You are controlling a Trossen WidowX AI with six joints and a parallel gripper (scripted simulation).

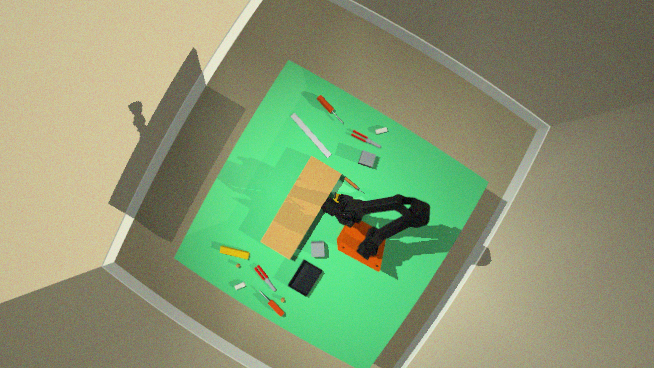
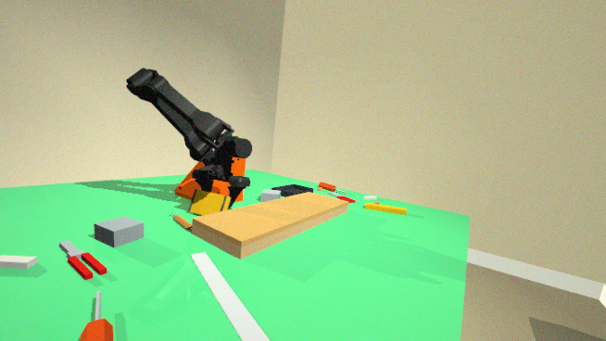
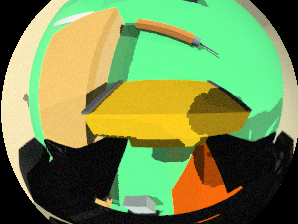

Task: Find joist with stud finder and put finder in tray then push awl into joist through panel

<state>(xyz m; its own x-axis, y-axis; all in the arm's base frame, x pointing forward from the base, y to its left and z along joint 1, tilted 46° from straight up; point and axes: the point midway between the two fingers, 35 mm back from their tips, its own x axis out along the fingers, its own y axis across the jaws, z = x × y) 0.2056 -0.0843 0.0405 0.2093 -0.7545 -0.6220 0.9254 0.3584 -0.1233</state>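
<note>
The yellow stud finder (image 1: 337, 198) (image 2: 209, 203) (image 3: 160, 100), with dark ends, stands on the green top between the panel and the orange base. My gripper (image 2: 218, 194) (image 3: 166, 132) is open and points down at the stud finder, one finger toward each end; it is not closed on it. The wooden panel (image 1: 297, 202) (image 2: 273, 218) (image 3: 67, 80) lies beside them; no hole shows in it. The awl (image 1: 351, 183) (image 2: 182, 221) (image 3: 165, 32), with an orange handle and thin metal tip, lies by the panel's corner. The black tray (image 1: 306, 278) (image 2: 293, 189) is beyond the panel's other end.
Grey blocks (image 1: 368, 158) (image 1: 318, 249) (image 2: 119, 231) (image 3: 140, 203) lie on both sides of the arm. A white strip (image 1: 310, 135) (image 2: 229, 296), red pliers (image 1: 368, 139) and a screwdriver (image 1: 326, 104) lie past one panel end; a yellow bar (image 1: 234, 252) (image 2: 385, 208) and more tools lie past the other.
</note>
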